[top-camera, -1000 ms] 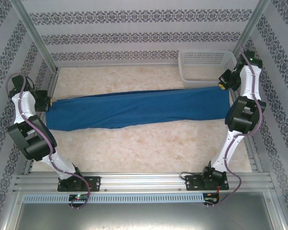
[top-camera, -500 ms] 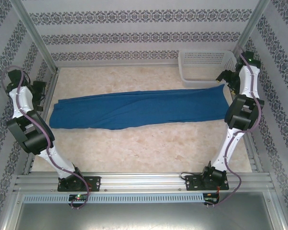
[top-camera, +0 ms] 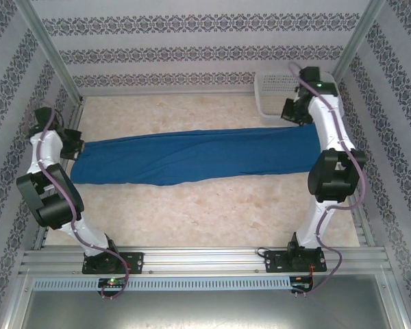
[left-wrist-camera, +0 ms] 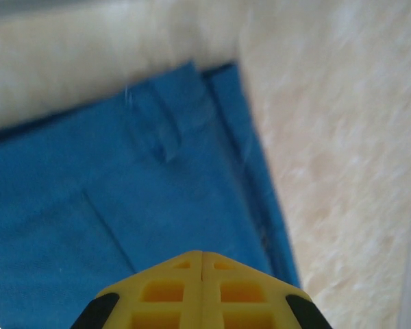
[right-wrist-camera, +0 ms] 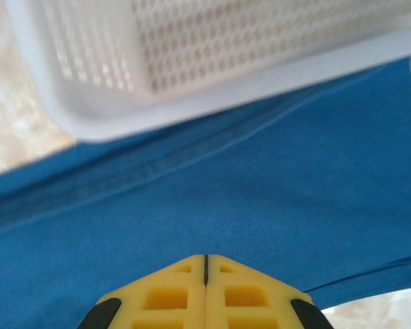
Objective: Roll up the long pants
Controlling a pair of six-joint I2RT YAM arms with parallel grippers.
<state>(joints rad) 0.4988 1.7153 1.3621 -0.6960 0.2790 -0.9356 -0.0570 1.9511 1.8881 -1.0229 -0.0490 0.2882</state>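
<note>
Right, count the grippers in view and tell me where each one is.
2. The left gripper is shut above the left end of the long pants; the right gripper is shut above the right end, beside the white basket.

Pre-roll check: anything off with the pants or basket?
Nothing damaged. The pants lie flat but slightly slanted across the table, and their right end sits close against the near rim of the basket. I can't tell whether they touch.
</note>
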